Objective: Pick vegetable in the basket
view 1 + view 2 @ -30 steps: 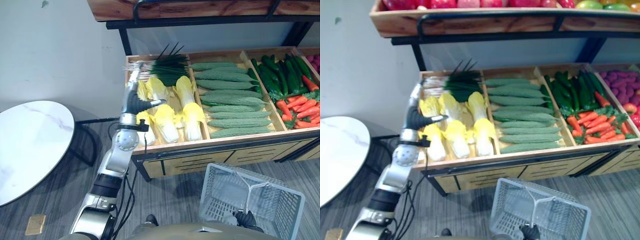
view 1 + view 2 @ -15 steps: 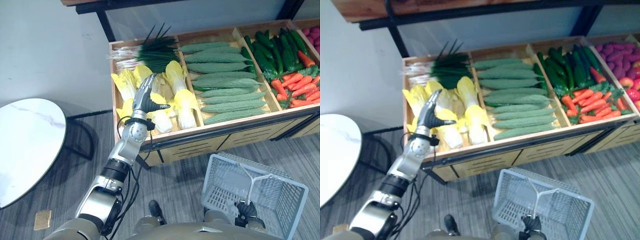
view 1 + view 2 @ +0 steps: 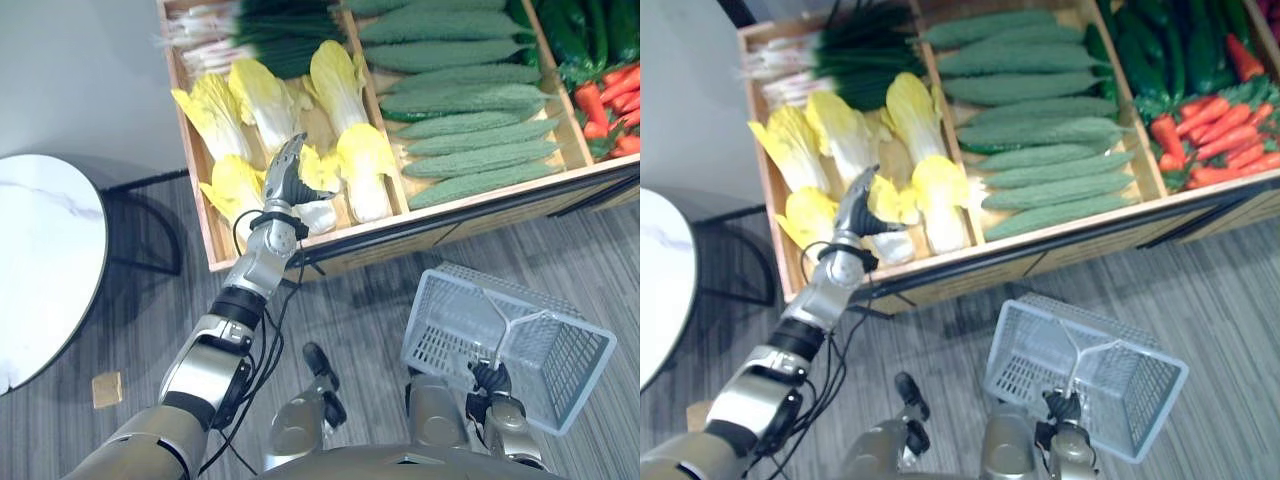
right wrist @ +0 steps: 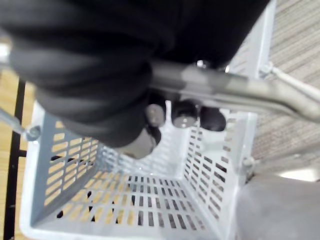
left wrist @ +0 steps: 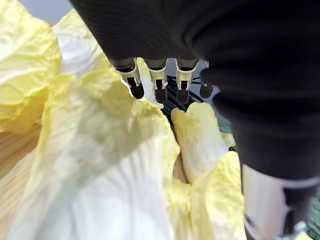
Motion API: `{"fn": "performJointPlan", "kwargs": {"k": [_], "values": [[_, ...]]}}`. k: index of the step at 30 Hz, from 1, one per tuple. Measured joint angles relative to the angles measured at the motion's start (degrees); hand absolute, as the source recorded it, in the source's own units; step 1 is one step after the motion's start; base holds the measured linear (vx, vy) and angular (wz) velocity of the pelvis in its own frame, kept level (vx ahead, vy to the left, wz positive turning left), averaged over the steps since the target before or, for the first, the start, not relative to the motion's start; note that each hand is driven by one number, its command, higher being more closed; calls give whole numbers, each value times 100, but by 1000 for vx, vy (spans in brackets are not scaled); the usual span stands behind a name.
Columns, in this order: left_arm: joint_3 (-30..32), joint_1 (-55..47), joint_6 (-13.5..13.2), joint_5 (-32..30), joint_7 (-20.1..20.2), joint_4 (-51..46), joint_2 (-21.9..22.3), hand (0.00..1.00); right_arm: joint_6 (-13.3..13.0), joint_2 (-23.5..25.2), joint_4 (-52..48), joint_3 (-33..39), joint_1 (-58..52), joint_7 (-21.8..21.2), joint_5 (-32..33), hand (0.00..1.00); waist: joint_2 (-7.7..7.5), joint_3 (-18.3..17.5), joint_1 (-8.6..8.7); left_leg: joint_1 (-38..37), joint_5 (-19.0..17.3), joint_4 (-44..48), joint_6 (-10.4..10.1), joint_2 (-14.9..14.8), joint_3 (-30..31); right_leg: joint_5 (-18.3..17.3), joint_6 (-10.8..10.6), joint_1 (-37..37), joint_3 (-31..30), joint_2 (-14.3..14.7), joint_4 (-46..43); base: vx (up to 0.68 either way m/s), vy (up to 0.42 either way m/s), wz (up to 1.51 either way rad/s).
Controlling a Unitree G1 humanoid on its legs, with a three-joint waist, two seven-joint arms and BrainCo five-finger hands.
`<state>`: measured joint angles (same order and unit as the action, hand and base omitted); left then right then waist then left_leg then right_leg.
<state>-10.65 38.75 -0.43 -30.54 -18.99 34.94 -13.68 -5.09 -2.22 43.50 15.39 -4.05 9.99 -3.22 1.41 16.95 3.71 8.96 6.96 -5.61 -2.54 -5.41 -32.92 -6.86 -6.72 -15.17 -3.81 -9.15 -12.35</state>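
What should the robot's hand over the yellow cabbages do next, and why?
Probably lower the left hand a little and curl its fingers round the cabbage under it. The hand is open above the cabbage, holding nothing, and the basket in the right hand is empty.

My left hand (image 3: 853, 208) lies over the front cabbages (image 3: 930, 185) in the left bin of the wooden stand (image 3: 1040, 246), fingers straight and thumb spread, with scallions (image 3: 855, 50) at the back of that bin; I cannot tell whether I touch a leaf. The next bin holds bumpy green gourds (image 3: 1040, 130), and beyond it lie dark cucumbers (image 3: 1150, 50) and carrots (image 3: 1225, 130). Lower down, apart from the stand, my right hand (image 3: 1061, 406) is closed round the handle (image 3: 1074, 375) of the grey basket (image 3: 1025, 365) above the plank floor (image 3: 1200, 270), and a white table (image 3: 655, 290) shows at the left edge.
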Motion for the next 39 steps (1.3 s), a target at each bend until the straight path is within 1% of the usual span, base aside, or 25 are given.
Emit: {"fn": "performJointPlan", "kwargs": {"k": [4, 5, 9, 14, 19, 22, 26, 29, 32, 33, 35, 36, 39], "values": [[75, 65, 15, -22, -28, 116, 0, 0, -8, -4, 5, -6, 134, 66, 28, 100, 3, 165, 3, 19, 2, 0, -1, 3, -4, -2, -1, -51, -8, -4, -43, 21, -9, 0], [114, 70, -2, -24, -50, 120, 5, 100, -9, -3, 5, -9, 167, 84, 28, 100, 6, 217, 0, 20, 2, 0, -1, 3, -5, -3, -1, -53, -8, -3, -47, 0, 0, 0], [157, 183, -46, -42, -143, 298, 41, 100, -37, -5, 4, -18, 206, 140, 32, 100, 11, 264, -5, 107, 2, -1, -1, 4, -3, -8, -1, -162, -12, -5, -82, 0, 0, 0], [517, 455, -39, -52, -141, 703, 71, 100, -44, -8, 6, -26, 227, 147, 90, 100, 12, 275, -3, 146, 10, 0, 6, 17, -25, -15, -3, -244, -15, -14, -148, 51, -16, -1], [517, 613, 16, -46, -134, 942, 39, 100, -42, -10, 17, -34, 227, 145, 88, 100, 11, 275, 1, 93, 10, 0, 6, 16, -43, -15, -3, -197, -14, -16, -147, 65, -24, -1], [509, 671, 37, -42, -95, 1012, 11, 100, -29, -10, 78, -32, 226, 142, 91, 100, -1, 282, 14, -37, 10, 1, 6, 11, -45, -15, -3, -47, -7, -17, -138, 70, -31, 1], [268, 667, 136, -15, 31, 976, 29, 100, 56, -10, 137, -14, 176, 141, 91, 100, -30, 284, 13, -316, 5, 1, 0, -13, 9, -15, -3, 303, 129, -17, -124, 58, -34, 12], [111, 582, 149, 31, 52, 699, 45, 100, 104, -13, 134, 17, 123, 137, 92, 100, -74, 277, -8, -524, -15, 0, -24, -26, 34, -15, -3, 545, 179, -12, -114, 33, -28, 9], [97, 503, 139, 69, 79, -108, 156, 100, 140, 17, 67, 197, -42, 119, 99, 100, -153, 247, -26, -800, -55, -3, -51, -37, 33, -15, -3, 857, 272, -12, -103, 3, -29, 6], [97, 506, 138, 70, 72, -281, 149, 100, 146, 20, 53, 222, -76, 118, 127, 100, -179, 209, -24, -809, -63, -6, -56, -40, 30, -15, -3, 874, 290, -9, -93, -24, -32, 1], [-26, 531, 132, 76, -37, -1037, 140, 100, 159, 53, -168, 337, -358, 119, 243, 100, -288, 62, -14, -854, -125, -33, -20, -54, 35, -15, -3, 993, 317, -1, 30, -32, -35, 3], [-55, 531, 131, 75, -44, -1115, 139, 100, 159, 73, -195, 379, -392, 119, 252, 100, -298, 49, -16, -865, -139, -35, -27, -54, 33, -15, -3, 1003, 319, -2, 33, -37, -24, 4], [-310, 478, 94, 72, -149, -1864, 167, 100, 162, 250, -493, 625, -793, 127, 437, 100, -378, -126, 1, -1046, -217, -37, -36, -58, -7, -14, -3, 1171, 306, 1, 56, -22, -19, -9]]}}
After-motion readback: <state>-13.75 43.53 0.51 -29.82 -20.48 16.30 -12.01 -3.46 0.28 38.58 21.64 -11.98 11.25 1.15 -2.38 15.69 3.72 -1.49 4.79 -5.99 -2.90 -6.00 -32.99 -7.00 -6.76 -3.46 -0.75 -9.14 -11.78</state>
